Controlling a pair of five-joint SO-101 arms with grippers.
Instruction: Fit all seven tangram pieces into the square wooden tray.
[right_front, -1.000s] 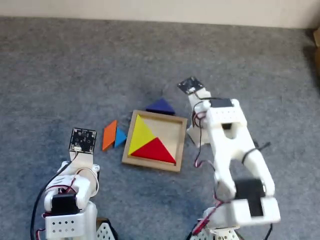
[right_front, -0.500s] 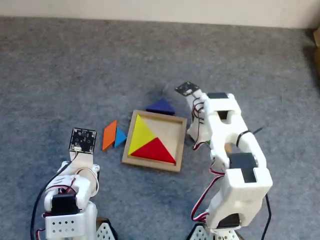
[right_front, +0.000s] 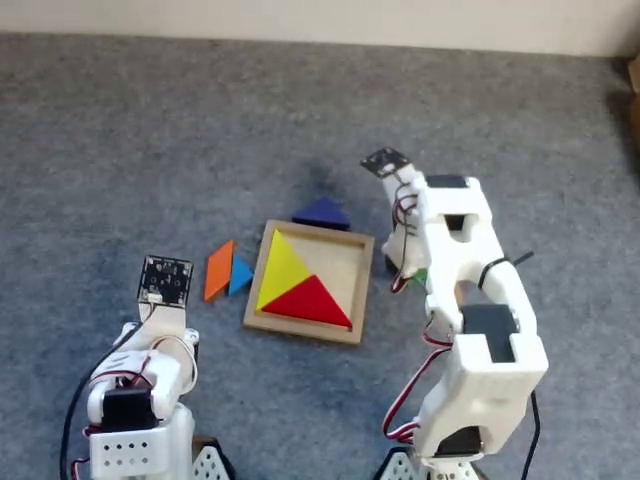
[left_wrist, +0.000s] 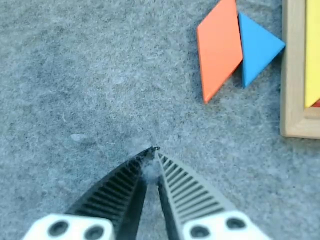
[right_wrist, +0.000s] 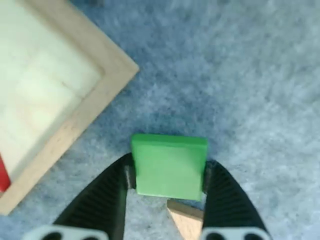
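1 end effector (right_wrist: 167, 173) grips green square (right_wrist: 169, 162).

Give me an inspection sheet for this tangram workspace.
Surface: grey carpet.
Job's things: wooden tray holds yellow triangle, red triangle; orange parallelogram touches light blue triangle beside it; dark blue triangle beyond; green square gripped, tan piece nearby.
Clutter: nothing seen.
Grippers: left gripper shut over carpet; right gripper shut on green square.
Cables: red wires on right arm; black cable by left arm.
Surroundings: pale wall at far edge.
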